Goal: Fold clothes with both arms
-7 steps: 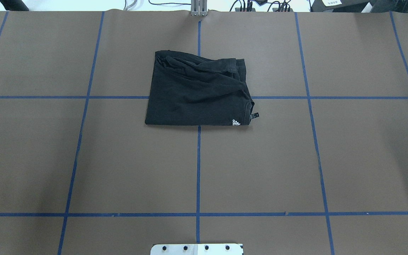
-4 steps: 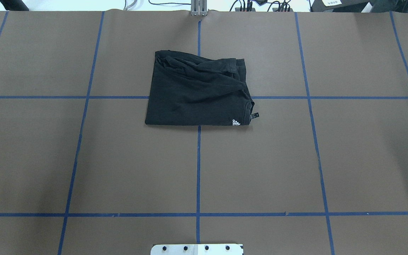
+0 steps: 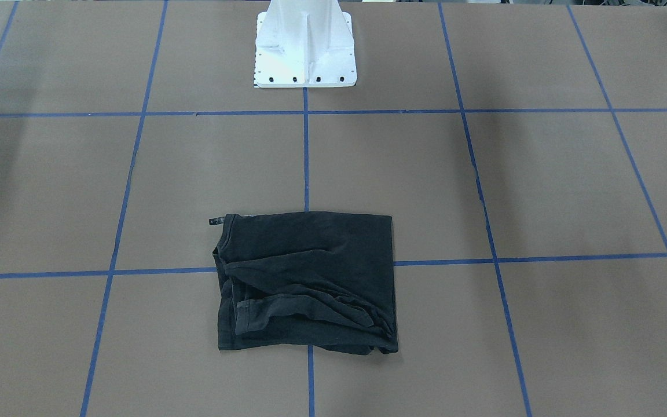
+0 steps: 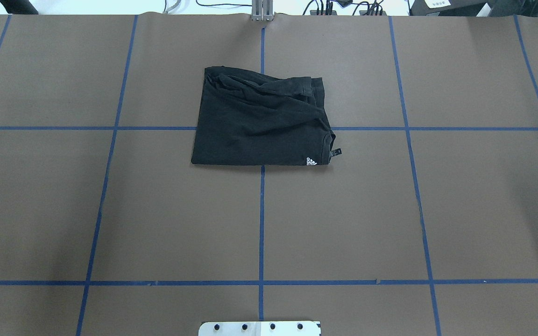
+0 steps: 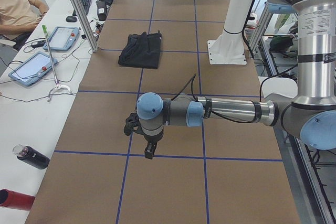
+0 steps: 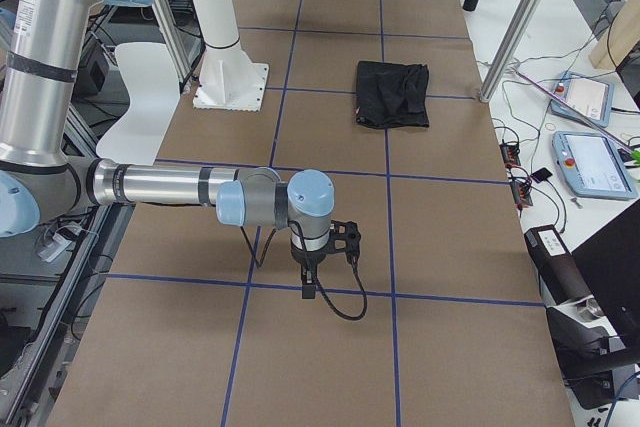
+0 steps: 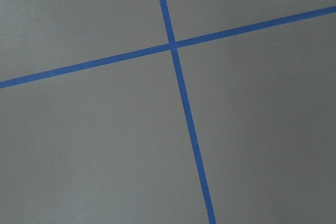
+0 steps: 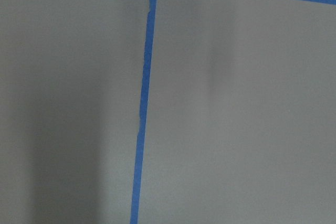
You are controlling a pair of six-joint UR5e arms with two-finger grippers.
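The black T-shirt (image 4: 259, 121) lies folded into a rough rectangle on the brown table, far of centre. It also shows in the front view (image 3: 307, 278) and both side views (image 5: 140, 51) (image 6: 393, 94). A small white logo (image 4: 311, 161) shows at its near right corner; the orbit-ring logo is hidden. My left gripper (image 5: 149, 153) hangs over the table's left end, far from the shirt. My right gripper (image 6: 308, 290) hangs over the right end. Both show only in the side views, so I cannot tell whether they are open or shut. The wrist views show only bare table.
The white pedestal base (image 3: 304, 52) stands at the robot's edge of the table. Blue tape lines (image 4: 261, 224) grid the brown table. A side desk holds tablets (image 5: 31, 69) and bottles (image 5: 31, 157). A seated person (image 5: 16, 9) and metal posts (image 5: 79, 9) are beside it.
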